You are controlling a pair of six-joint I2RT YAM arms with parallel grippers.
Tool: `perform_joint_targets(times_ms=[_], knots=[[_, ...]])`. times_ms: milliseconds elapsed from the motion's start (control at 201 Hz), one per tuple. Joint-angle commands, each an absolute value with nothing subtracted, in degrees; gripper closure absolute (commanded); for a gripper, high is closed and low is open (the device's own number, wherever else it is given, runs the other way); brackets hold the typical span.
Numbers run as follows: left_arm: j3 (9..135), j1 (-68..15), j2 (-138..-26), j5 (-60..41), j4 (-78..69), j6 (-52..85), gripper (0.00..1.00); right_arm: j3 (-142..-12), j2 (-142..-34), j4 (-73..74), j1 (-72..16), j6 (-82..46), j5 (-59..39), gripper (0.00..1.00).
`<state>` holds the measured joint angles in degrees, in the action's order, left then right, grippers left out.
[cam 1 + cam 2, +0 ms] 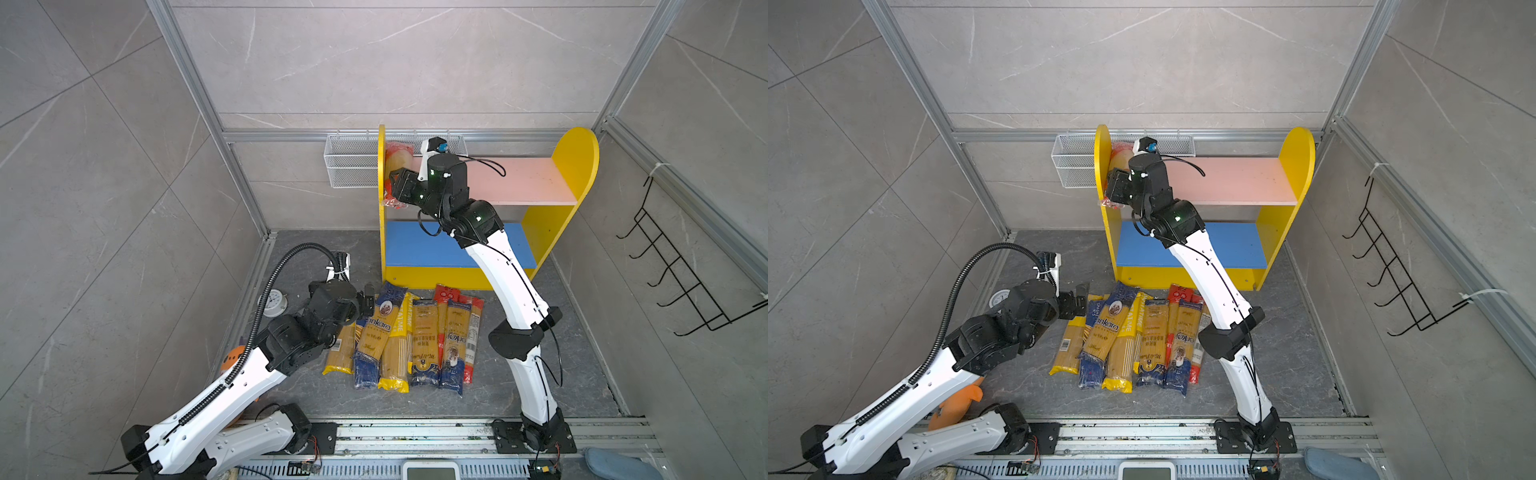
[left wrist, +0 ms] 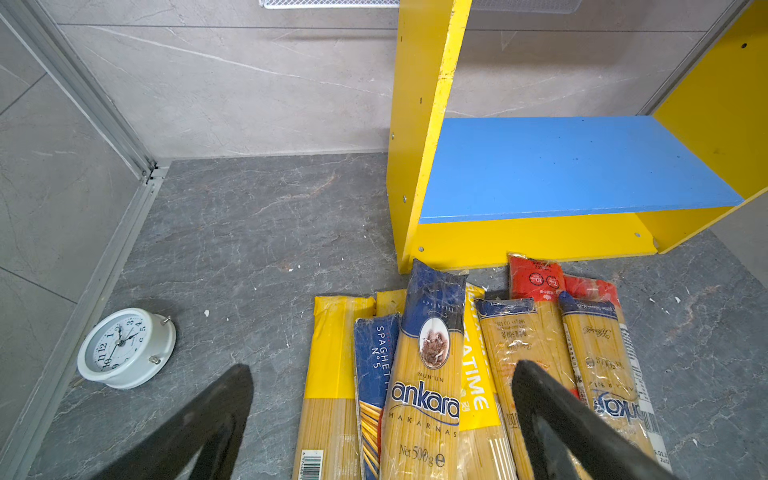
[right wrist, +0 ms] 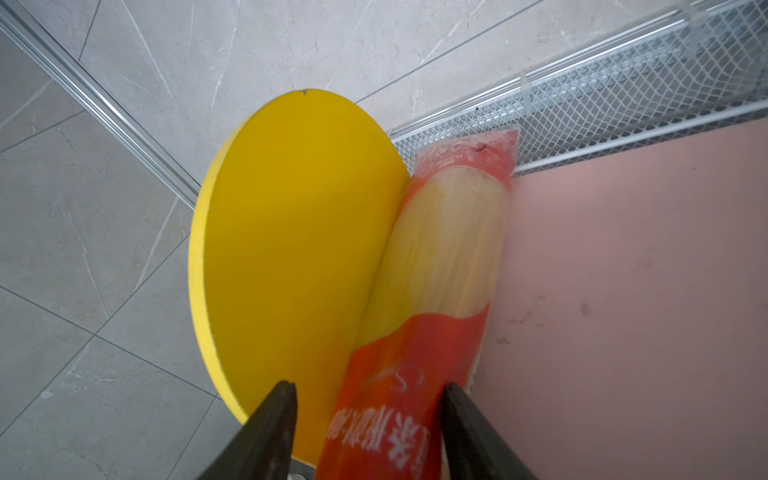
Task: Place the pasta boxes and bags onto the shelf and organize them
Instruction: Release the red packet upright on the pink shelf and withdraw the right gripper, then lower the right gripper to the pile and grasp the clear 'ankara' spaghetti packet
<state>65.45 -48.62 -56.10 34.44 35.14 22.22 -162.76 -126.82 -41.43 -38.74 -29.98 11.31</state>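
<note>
A see-through spaghetti bag with red ends (image 3: 449,249) lies on the shelf's pink upper board (image 3: 623,291), pressed against the round-topped yellow side panel (image 3: 299,249). My right gripper (image 3: 369,386) is open around the bag's near end, with a gap on the panel side; both top views show it there (image 1: 397,183) (image 1: 1115,187). Several more packs lie side by side on the floor (image 1: 411,340) (image 1: 1133,340) before the shelf's bare blue lower board (image 2: 573,166), among them an Ankara bag (image 2: 428,374) and a dark-blue box (image 2: 376,357). My left gripper (image 2: 384,365) hovers open over that pile's left part (image 1: 368,297).
A white clock (image 2: 124,347) sits on the floor left of the pile. A white wire basket (image 1: 353,162) hangs on the back wall behind the shelf, and a black hook rack (image 1: 681,270) on the right wall. An orange object (image 1: 959,403) lies under the left arm.
</note>
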Motion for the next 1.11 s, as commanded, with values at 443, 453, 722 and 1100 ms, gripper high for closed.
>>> perform_joint_targets(times_ms=[443, 453, 722, 1100], knots=[[66.1, -48.7, -51.8, 33.4, 36.0, 22.8, 0.00, -147.0, -108.9, -41.1, -38.7, -24.6, 14.3, 0.25], [66.0, -48.7, -51.7, 33.3, 36.1, 22.9, 0.00, -146.0, -108.4, -41.1, -38.8, -24.6, 14.3, 0.25], [64.5, -48.7, -50.1, 29.2, 37.1, 26.6, 0.00, -118.8, -90.9, -38.9, -41.4, -24.2, 18.7, 0.08], [60.4, -48.7, -48.1, 23.3, 37.2, 31.6, 0.00, -82.5, -72.0, -45.1, -48.7, -33.4, 23.5, 0.09]])
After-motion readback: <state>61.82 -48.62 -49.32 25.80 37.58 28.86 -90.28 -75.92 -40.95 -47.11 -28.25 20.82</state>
